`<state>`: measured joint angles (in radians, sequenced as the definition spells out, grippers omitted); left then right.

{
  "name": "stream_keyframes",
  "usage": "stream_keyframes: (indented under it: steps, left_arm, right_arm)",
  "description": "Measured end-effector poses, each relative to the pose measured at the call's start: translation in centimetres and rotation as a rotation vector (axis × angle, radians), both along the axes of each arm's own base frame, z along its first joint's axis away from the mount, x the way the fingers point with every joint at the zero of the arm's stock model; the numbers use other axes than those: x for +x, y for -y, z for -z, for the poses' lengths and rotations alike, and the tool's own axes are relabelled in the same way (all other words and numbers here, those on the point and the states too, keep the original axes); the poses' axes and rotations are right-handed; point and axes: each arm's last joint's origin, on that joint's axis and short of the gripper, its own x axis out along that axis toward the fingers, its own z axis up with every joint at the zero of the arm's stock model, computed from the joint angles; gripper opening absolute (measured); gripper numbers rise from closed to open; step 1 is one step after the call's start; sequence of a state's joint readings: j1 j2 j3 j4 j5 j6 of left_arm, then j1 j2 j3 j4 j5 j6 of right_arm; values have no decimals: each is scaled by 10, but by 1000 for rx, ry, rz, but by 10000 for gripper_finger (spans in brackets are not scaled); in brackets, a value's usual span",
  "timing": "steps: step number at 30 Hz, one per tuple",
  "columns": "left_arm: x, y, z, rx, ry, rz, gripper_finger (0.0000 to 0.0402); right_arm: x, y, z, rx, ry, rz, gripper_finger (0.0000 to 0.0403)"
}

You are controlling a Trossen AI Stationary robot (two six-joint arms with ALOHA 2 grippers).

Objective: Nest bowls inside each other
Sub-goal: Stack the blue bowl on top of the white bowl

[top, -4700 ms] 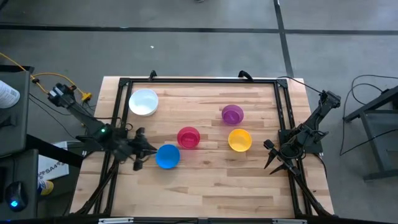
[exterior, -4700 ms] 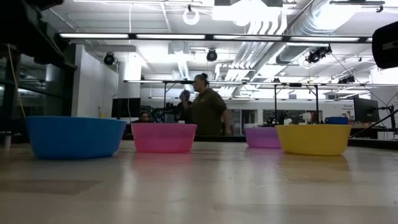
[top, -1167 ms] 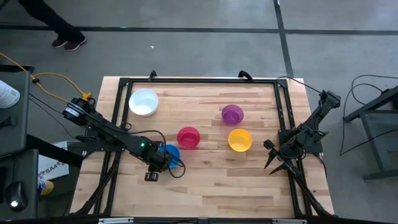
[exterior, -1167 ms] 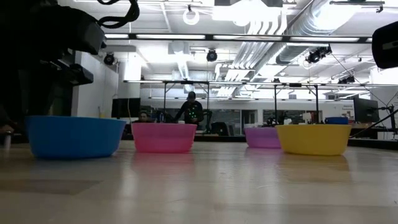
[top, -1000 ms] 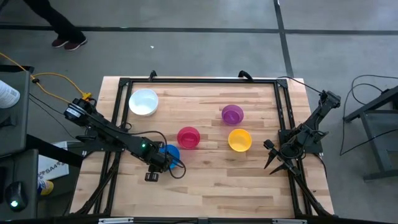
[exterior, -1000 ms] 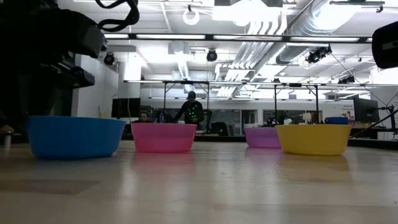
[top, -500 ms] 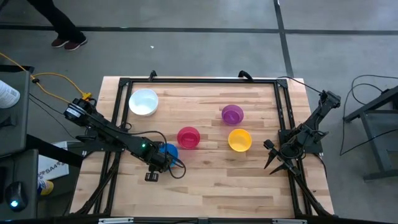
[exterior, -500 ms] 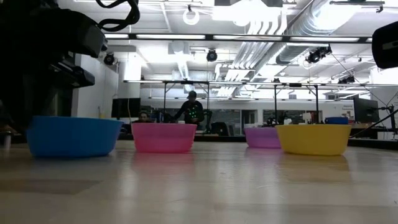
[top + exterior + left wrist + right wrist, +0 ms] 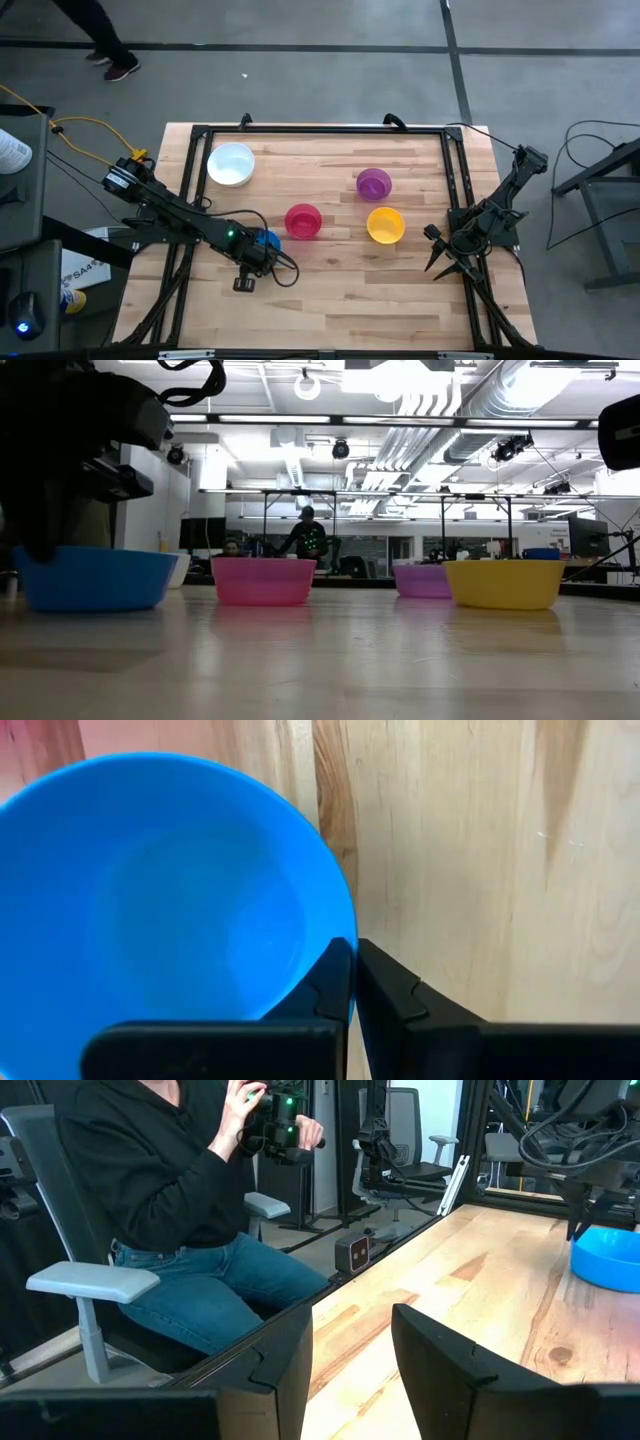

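Observation:
Five bowls sit on the wooden table: white [image 9: 231, 164] at the far left, purple [image 9: 374, 184], yellow [image 9: 385, 225], red [image 9: 303, 221] and blue [image 9: 268, 240]. Each rests on its base. My left gripper [image 9: 260, 254] stands over the blue bowl's [image 9: 170, 910] near side and is shut on it. The arm hides part of that bowl from above. My right gripper [image 9: 437, 262] waits open at the table's right edge, away from every bowl. My left gripper [image 9: 352, 948] pinches the blue bowl's rim [image 9: 343, 920] on its near side, one finger inside the bowl and one outside. The fingers come from above, pointing steeply down. The bowl [image 9: 95, 578] stays upright with its base on the table.
A black frame [image 9: 320, 130] runs around the table top. Bare wood lies along the near edge, in front of the bowls. Beyond the table a person [image 9: 170, 1190] sits in a chair, and another person [image 9: 306, 540] stands far back in the room.
My left gripper has shut on the blue bowl's rim without moving away. The blue bowl has slid a little toward the table's left edge, still on its base. The other bowls and my right arm have kept still.

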<state>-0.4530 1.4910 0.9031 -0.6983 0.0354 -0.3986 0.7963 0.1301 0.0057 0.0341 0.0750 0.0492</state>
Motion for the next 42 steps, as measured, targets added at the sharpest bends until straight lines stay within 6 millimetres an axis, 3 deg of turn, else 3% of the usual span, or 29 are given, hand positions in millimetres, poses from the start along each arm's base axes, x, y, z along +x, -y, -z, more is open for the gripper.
stream_keyframes:
  steps: [13, 31, 36, 42]
  left_arm:
    - [-17, -12, -22, 29, 21, -159, 1]
    - [-70, -71, -76, 215, 48, -345, 0]
    - [-77, -85, -95, 309, 19, -355, 0]
    - [-78, -101, -96, 352, -34, -346, 0]
  right_arm:
    - [0, 0, 0, 0, 0, 0, 133]
    - [0, 0, 0, 0, 0, 0, 133]
    - [0, 0, 0, 0, 0, 0, 133]
    - [0, 0, 0, 0, 0, -1, 133]
